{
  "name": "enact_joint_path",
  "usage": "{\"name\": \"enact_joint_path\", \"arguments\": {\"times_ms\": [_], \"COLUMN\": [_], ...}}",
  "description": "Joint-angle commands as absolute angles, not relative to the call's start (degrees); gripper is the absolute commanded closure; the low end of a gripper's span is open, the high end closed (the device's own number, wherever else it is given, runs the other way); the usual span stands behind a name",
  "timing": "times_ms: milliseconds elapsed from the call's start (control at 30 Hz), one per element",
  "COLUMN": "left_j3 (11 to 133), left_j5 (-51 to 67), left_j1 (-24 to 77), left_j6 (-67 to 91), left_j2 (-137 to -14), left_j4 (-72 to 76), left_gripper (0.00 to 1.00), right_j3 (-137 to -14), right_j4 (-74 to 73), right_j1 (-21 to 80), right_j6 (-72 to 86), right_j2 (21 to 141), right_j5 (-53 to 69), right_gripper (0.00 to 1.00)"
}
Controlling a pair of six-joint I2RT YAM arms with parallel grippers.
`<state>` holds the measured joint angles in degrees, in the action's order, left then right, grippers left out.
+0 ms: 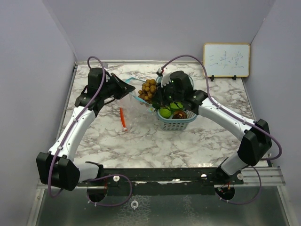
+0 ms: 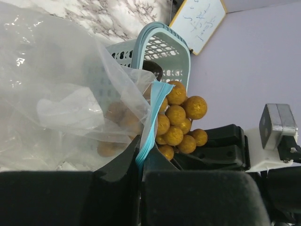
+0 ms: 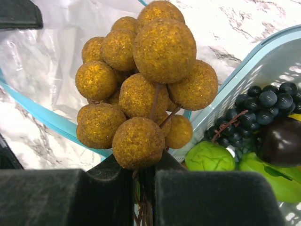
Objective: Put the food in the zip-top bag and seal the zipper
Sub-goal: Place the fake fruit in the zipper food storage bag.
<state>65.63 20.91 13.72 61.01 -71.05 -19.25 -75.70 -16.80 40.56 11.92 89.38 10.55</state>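
My right gripper (image 1: 157, 94) is shut on the stem of the tan-brown berry cluster (image 1: 148, 89) and holds it at the mouth of the clear zip-top bag (image 1: 134, 101). The cluster fills the right wrist view (image 3: 141, 84), with the bag's blue rim (image 3: 42, 115) behind it. My left gripper (image 1: 126, 89) is shut on the bag's blue zipper edge (image 2: 153, 117) and holds it up. The cluster (image 2: 181, 120) hangs just past that edge. In the teal basket (image 1: 176, 123) lie a dark purple grape bunch (image 3: 265, 101), green fruits (image 3: 209, 157) and a dark red-brown piece (image 3: 282, 141).
An orange strip (image 1: 123, 118) lies on the marble table by the bag. A small whiteboard (image 1: 226, 60) stands at the back right. Purple walls close in the left, right and back sides.
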Motion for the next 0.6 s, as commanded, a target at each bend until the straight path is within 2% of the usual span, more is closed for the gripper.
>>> {"name": "enact_joint_path", "arguments": {"times_ms": [0,233,567], "left_j3": [67.85,69.99,81.74], "left_j5": [24.83,27.06,25.83], "left_j1": [13.61,14.14,14.28], "left_j6": [61.16,59.78,55.03], "left_j2": [-72.56,-76.85,-81.25], "left_j4": [-18.97,-18.12,-23.32], "left_gripper": [1.00,1.00,1.00], "right_j3": [-77.80,-82.43,-83.32], "right_j4": [-19.46,-20.12,-23.05], "right_j1": [40.87,43.13,46.58], "right_j6": [7.00,4.27,2.86], "right_j2": [90.78,93.62,96.15], "right_j5": [6.21,8.70,6.60], "right_gripper": [0.98,0.98,0.98]}}
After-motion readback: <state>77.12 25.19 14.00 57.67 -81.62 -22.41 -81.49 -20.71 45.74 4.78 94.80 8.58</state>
